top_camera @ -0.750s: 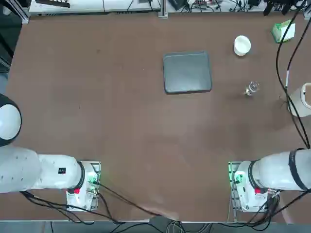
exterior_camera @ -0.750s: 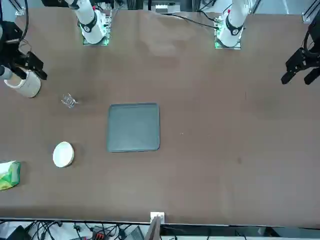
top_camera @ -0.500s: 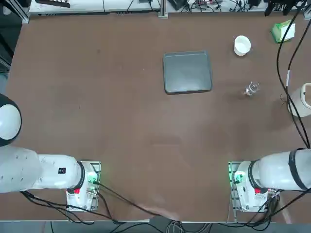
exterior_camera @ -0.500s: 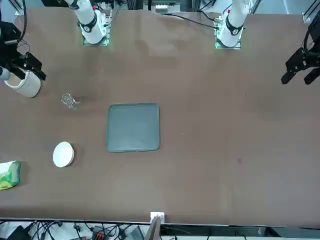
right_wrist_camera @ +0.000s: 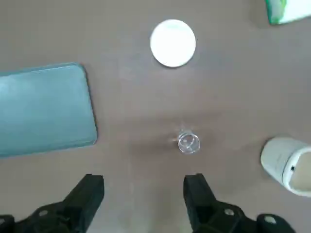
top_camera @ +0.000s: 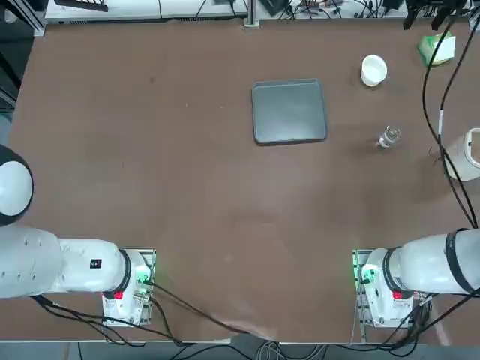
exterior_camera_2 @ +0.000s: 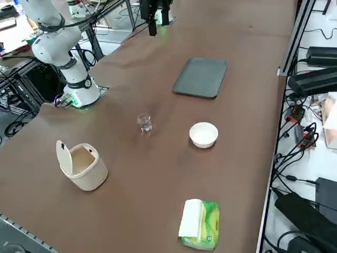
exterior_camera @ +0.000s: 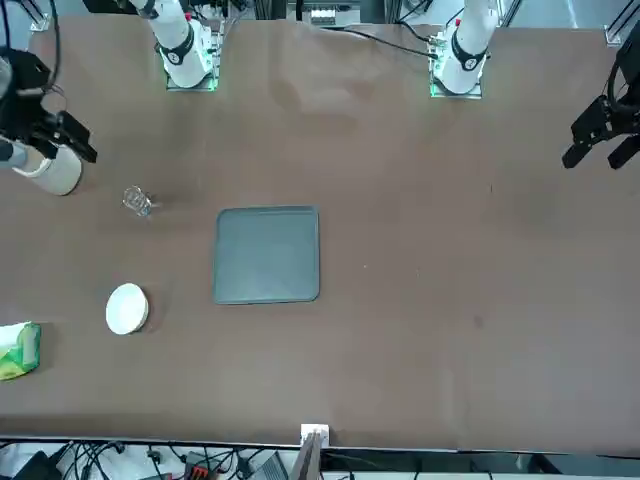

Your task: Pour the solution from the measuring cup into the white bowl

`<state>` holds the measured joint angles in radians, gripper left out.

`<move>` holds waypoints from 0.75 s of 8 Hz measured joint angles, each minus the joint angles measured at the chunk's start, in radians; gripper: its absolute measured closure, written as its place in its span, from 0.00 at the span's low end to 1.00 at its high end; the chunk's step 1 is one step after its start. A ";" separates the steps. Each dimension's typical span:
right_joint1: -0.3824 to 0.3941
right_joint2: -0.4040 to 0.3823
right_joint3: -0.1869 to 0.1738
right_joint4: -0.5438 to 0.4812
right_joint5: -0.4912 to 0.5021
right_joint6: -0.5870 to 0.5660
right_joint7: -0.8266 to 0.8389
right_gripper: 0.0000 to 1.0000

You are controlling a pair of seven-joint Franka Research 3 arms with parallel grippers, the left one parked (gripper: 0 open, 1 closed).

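Observation:
The measuring cup (top_camera: 388, 137) is a tiny clear glass that stands upright on the brown table, also seen in the front view (exterior_camera: 137, 200), the side view (exterior_camera_2: 144, 122) and the wrist view (right_wrist_camera: 188, 142). The white bowl (top_camera: 373, 70) sits a short way beyond it, toward the table's far edge (exterior_camera: 127, 308) (exterior_camera_2: 204, 134) (right_wrist_camera: 173, 42). My right gripper (right_wrist_camera: 145, 196) hangs high above the table, open, with nothing between its fingers. The cup lies below and just ahead of the fingertips. In the front view the gripper (exterior_camera: 50, 140) shows at the left edge, over the container.
A grey tray (top_camera: 289, 111) lies left of the cup and bowl. An off-white cylindrical container with a flip lid (exterior_camera_2: 84, 166) stands near the table's right edge. A green tissue pack (exterior_camera_2: 200, 224) lies at the far right corner. Cables trail along that right side.
The right gripper has shifted slightly in the front view. It stays open, and the cup, bowl and tray have not moved.

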<state>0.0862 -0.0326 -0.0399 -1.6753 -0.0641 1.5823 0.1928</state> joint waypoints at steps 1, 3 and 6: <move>0.031 0.027 0.002 -0.016 -0.041 0.001 0.087 0.00; 0.100 0.099 0.006 -0.042 -0.116 0.005 0.297 0.00; 0.189 0.195 0.008 -0.143 -0.226 0.129 0.723 0.00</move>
<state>0.2755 0.1622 -0.0320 -1.8180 -0.2901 1.7110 0.9163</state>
